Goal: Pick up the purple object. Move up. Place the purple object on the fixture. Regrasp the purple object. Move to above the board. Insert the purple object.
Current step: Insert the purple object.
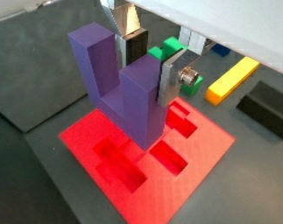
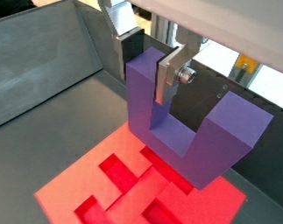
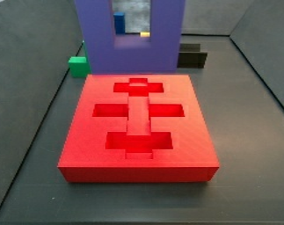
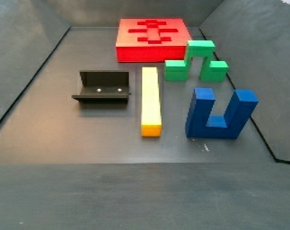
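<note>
Purple U-shaped block (image 2: 185,122), prongs up, clamped in hand (image 2: 173,74), above red slab (image 2: 144,188)

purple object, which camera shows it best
A wrist view: the purple object shows its full U, one prong clamped in the tool above the board. In a wrist view a finger covers part. A side view crops its top; a side view lacks it.

Looks like a lab test rig. Grey walled tray floor (image 4: 63,117), fixture (image 4: 105,90), gripper (image 2: 169,74) overhead, toy-like blocks.
</note>
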Robot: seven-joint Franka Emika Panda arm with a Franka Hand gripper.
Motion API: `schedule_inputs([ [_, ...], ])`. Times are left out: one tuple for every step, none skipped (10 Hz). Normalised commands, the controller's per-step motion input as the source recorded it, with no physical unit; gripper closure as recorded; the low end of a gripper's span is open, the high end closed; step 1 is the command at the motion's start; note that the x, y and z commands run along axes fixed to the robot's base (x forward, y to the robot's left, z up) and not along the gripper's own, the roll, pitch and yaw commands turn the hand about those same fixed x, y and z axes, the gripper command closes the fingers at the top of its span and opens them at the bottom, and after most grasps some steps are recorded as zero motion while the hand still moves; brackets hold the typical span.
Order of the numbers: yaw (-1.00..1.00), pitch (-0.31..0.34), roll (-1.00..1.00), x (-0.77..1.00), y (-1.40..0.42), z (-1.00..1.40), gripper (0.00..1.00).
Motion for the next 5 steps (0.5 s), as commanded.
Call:
schedule_inputs([
  [0.08, -0.044, 0.08, 0.12, -0.38, -0.62, 1.0],
  [0.07, -0.05, 0.06, 0.12, -0.35, -0.58, 1.0],
  [0.07, -0.064, 0.03, 0.1, -0.33, -0.53, 1.0],
  [0.04, -0.016, 0.07, 0.09, -0.28, -0.39, 1.0],
  [0.0, 0.0, 0.09, 0.08, -0.21, -0.26, 1.0],
])
